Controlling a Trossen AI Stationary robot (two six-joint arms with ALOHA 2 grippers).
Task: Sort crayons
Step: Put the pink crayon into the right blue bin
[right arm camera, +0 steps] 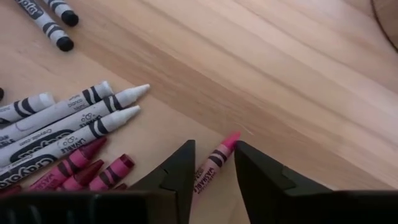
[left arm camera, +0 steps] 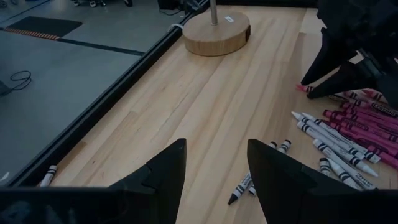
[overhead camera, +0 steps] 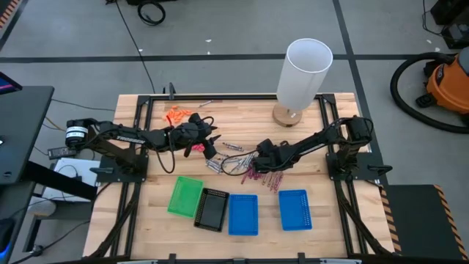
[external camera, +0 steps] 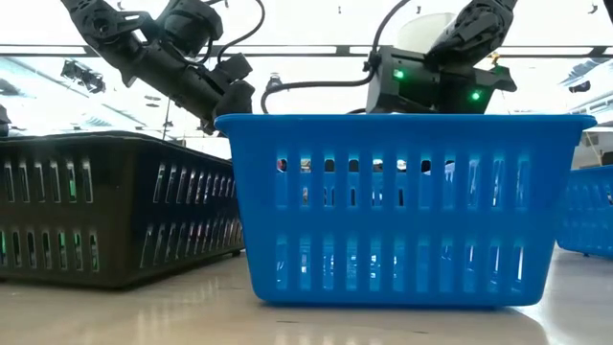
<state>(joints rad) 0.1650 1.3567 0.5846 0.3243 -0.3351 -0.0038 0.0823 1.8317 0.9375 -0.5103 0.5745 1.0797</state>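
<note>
Silvery-grey and magenta crayons (overhead camera: pixel 245 165) lie loose on the wooden table's middle. They also show in the left wrist view (left arm camera: pixel 348 134) and the right wrist view (right arm camera: pixel 68 127). My right gripper (overhead camera: pixel 261 152) is low over the pile's far edge. It is open, with one magenta crayon (right arm camera: pixel 214 160) lying on the table between its fingers (right arm camera: pixel 180 171). My left gripper (overhead camera: pixel 210 144) is open and empty, above the table left of the pile, and a few grey crayons (left arm camera: pixel 244 185) lie just ahead of its fingers. My right gripper's fingers stand on either side of the magenta crayon's wrapped middle (right arm camera: pixel 208 169), coming from above and lying along it. The crayon lies flat on the table with its tip (right arm camera: pixel 232 136) past the fingertips. Whether a finger touches it, I cannot tell.
A green tray (overhead camera: pixel 185 196), a black tray (overhead camera: pixel 212 209) and two blue trays (overhead camera: pixel 243 214) (overhead camera: pixel 294 209) stand in a row near the front edge. A white lamp on a round wooden base (overhead camera: pixel 287 114) stands at the back. Orange pieces (overhead camera: pixel 176 114) lie at the back left.
</note>
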